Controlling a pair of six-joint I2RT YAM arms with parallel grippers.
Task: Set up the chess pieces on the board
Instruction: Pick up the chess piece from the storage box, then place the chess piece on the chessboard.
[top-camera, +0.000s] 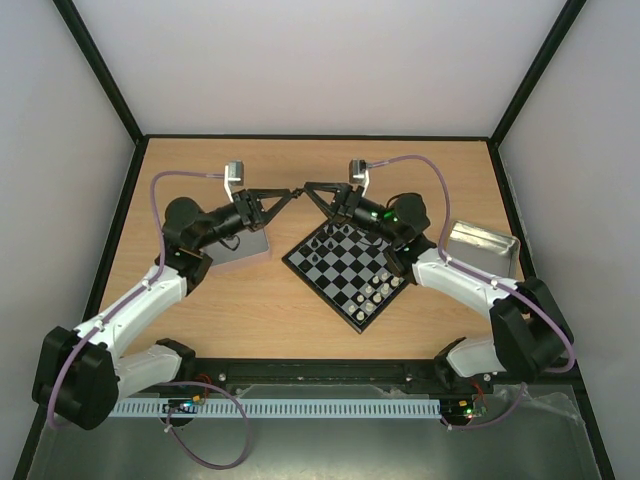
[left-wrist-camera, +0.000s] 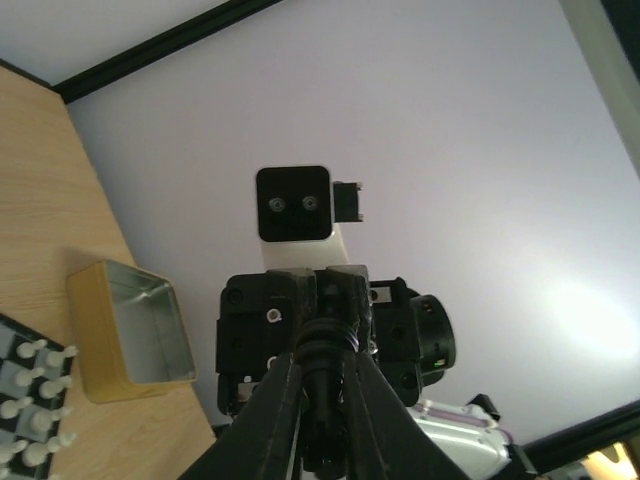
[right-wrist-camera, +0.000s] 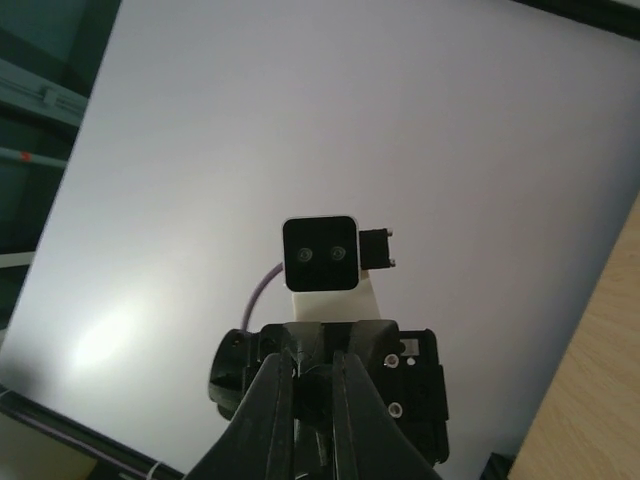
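Note:
My left gripper (top-camera: 296, 193) and right gripper (top-camera: 310, 187) meet tip to tip in the air behind the board (top-camera: 338, 268). A single black chess piece spans both. In the left wrist view it (left-wrist-camera: 327, 400) lies between my left gripper's (left-wrist-camera: 326, 352) shut fingers. The right wrist view shows the same piece (right-wrist-camera: 314, 398) pinched in my right gripper (right-wrist-camera: 311, 356). White pieces (top-camera: 380, 290) stand along the board's near right side. Black pieces (top-camera: 340, 232) stand along its far left side.
A shiny metal tray (top-camera: 482, 250) sits at the table's right edge; the left wrist view shows it (left-wrist-camera: 130, 335) with nothing inside. Another tray (top-camera: 240, 250) lies under my left arm. Black frame bars and white walls border the wooden table.

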